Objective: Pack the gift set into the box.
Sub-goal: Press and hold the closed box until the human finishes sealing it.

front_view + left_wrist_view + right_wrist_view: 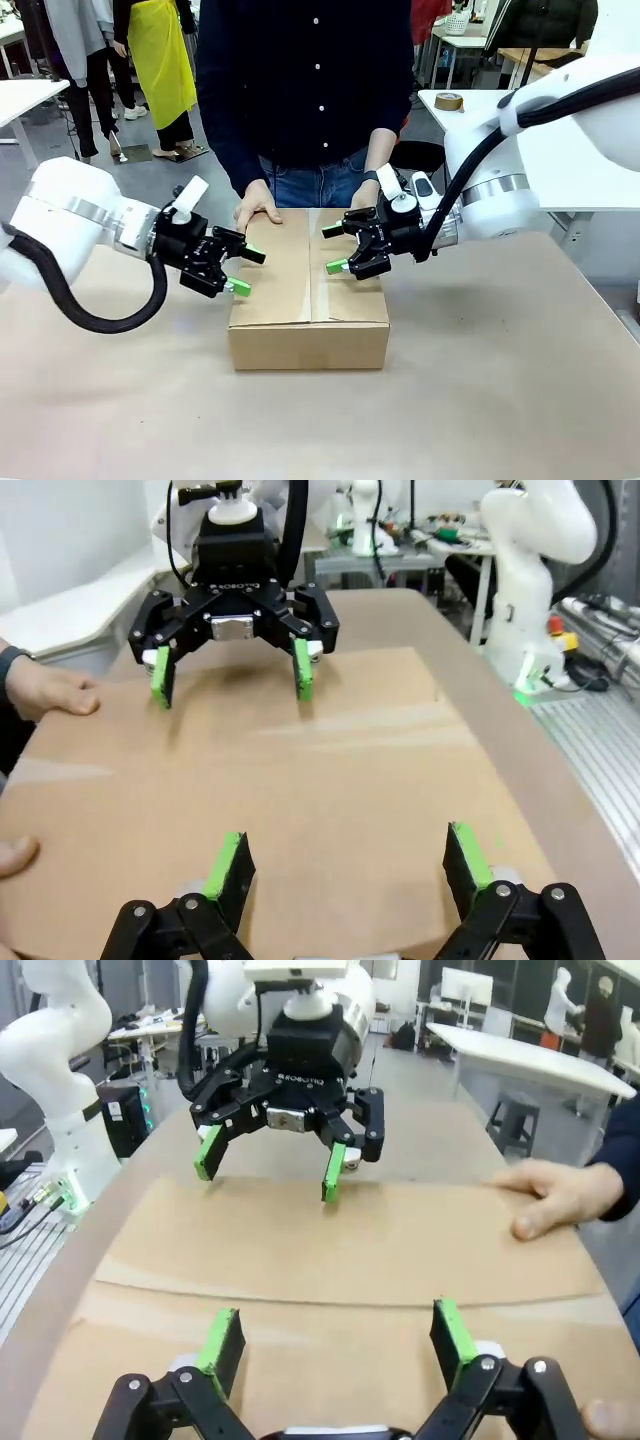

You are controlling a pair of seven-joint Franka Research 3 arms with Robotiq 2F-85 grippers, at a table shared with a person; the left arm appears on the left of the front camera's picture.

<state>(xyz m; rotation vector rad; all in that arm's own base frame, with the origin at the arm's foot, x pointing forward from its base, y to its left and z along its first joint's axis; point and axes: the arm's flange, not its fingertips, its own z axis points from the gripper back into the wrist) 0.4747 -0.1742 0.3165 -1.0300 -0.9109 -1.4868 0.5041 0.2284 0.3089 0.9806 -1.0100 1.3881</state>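
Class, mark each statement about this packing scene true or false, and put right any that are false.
1. The plain brown corrugated cardboard box has its top flaps folded shut. True.
2. The left gripper is clamped on a flap. False: it is open, at the box's left edge, and holds nothing.
3. The right gripper is open. True.
4. The person keeps both hands off the box. False: the person's hand rests on the far edge of the top.

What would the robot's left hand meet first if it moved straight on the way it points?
Probably the box's closed top, as the left hand tilts slightly down; otherwise the right hand.
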